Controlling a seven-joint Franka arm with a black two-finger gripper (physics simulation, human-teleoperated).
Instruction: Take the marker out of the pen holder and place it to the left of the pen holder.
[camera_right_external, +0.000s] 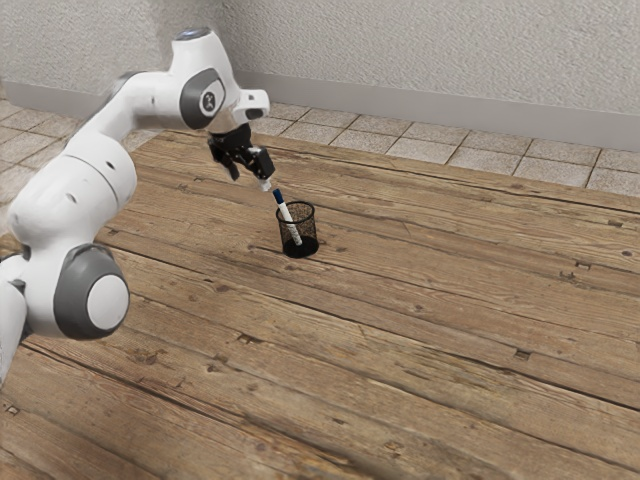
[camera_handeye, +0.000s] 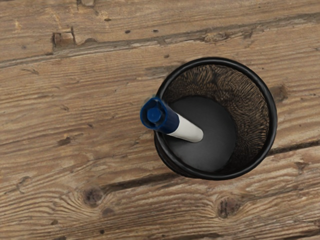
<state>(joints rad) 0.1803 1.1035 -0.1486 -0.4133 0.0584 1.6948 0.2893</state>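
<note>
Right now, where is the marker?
The marker leans in the pen holder, its blue cap above the rim, below and to the exterior view's right of the gripper.

Obstacles: holder (camera_right_external: 310, 232), upper centre of exterior view; marker (camera_right_external: 286, 211) sticks up past its rim, near gripper (camera_right_external: 249, 178). Arm (camera_right_external: 75, 195) blocks far left. Room to pass: tabletop (camera_right_external: 450, 310), right and lower centre.

Rough, matt wood table (camera_right_external: 400, 300); black metal-mesh pen holder (camera_handeye: 273, 120).
</note>
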